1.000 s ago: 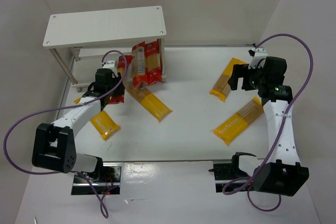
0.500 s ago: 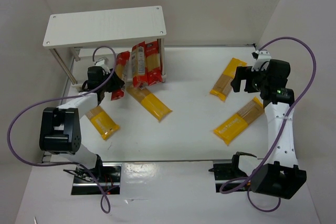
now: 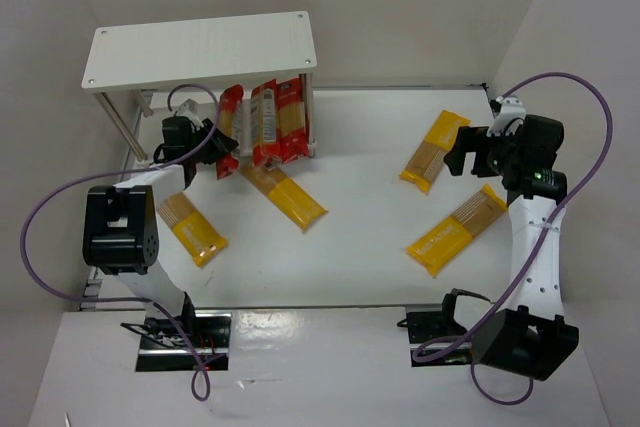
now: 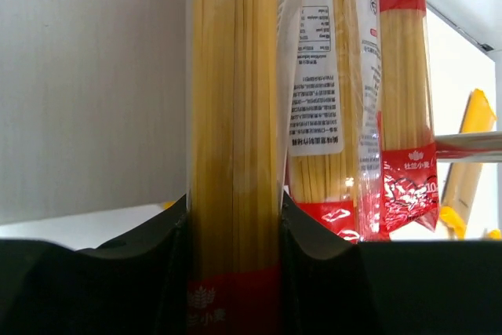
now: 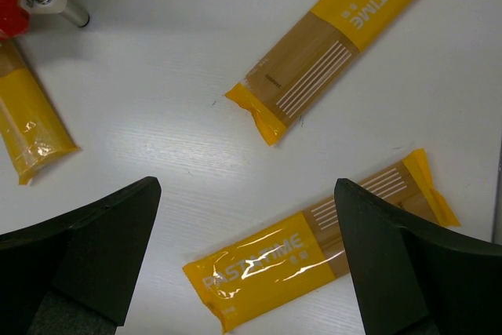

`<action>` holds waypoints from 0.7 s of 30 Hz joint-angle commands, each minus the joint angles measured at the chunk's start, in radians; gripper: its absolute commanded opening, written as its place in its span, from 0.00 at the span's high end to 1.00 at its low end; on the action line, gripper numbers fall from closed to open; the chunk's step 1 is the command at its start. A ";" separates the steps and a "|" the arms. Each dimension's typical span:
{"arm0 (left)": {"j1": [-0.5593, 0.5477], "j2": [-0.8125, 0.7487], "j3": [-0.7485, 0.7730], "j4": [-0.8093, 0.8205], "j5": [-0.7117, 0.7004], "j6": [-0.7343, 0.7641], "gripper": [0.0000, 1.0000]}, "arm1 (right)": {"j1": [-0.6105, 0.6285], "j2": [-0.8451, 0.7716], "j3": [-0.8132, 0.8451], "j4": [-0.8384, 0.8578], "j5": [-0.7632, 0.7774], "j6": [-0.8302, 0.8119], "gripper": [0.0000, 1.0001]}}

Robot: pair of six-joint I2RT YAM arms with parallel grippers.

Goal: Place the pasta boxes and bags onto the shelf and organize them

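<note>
The white shelf [image 3: 200,52] stands at the far left. My left gripper [image 3: 205,142] is shut on a red spaghetti pack [image 3: 230,130], holding it upright at the shelf's lower tier beside two more red packs [image 3: 272,125]. In the left wrist view my gripper [image 4: 234,272] clamps that pack [image 4: 235,115], with the other red packs [image 4: 353,100] to its right. My right gripper [image 3: 462,150] is open and empty above the table. In the right wrist view my gripper [image 5: 247,249] hovers over two yellow packs, a near one [image 5: 314,253] and a far one [image 5: 337,45].
Yellow packs lie flat on the table: one at the left [image 3: 193,227], one by the shelf's right leg [image 3: 285,195], two at the right, one farther [image 3: 432,150] and one nearer [image 3: 455,230]. A shelf leg [image 5: 55,1] shows in the right wrist view. White walls enclose the table.
My left gripper has swung back toward the shelf, standing the red pack upright beside the others. My right gripper has shifted slightly right and stays open.
</note>
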 commanded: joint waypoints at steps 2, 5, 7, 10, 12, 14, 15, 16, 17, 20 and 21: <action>0.007 0.006 0.100 0.210 0.066 -0.073 1.00 | -0.006 -0.013 -0.011 0.014 -0.036 -0.016 0.00; 0.007 0.019 0.100 0.210 0.057 -0.073 1.00 | -0.016 -0.013 -0.011 0.014 -0.048 -0.016 0.00; 0.007 0.031 0.100 0.222 0.045 -0.082 1.00 | -0.026 -0.013 -0.011 0.014 -0.071 -0.016 0.00; 0.007 0.069 0.127 0.233 0.045 -0.092 1.00 | -0.026 -0.013 -0.011 0.005 -0.071 -0.025 0.00; 0.007 0.083 0.141 0.233 0.045 -0.101 1.00 | -0.026 -0.013 -0.011 0.005 -0.071 -0.025 0.00; 0.007 0.094 0.154 0.233 0.045 -0.101 1.00 | -0.026 -0.013 -0.011 0.005 -0.080 -0.025 0.00; 0.007 0.105 0.166 0.233 0.055 -0.111 1.00 | -0.035 -0.013 -0.011 0.005 -0.080 -0.025 0.00; 0.007 0.114 0.166 0.233 0.055 -0.111 1.00 | -0.036 -0.013 -0.011 0.005 -0.080 -0.025 0.00; 0.007 0.114 0.166 0.233 0.055 -0.111 1.00 | -0.036 -0.013 -0.011 0.005 -0.080 -0.025 0.00; 0.007 0.132 0.175 0.224 0.066 -0.122 1.00 | -0.046 -0.013 -0.011 0.005 -0.090 -0.025 0.00; -0.004 0.132 0.175 0.224 0.066 -0.122 1.00 | -0.046 -0.013 -0.011 0.005 -0.090 -0.025 0.00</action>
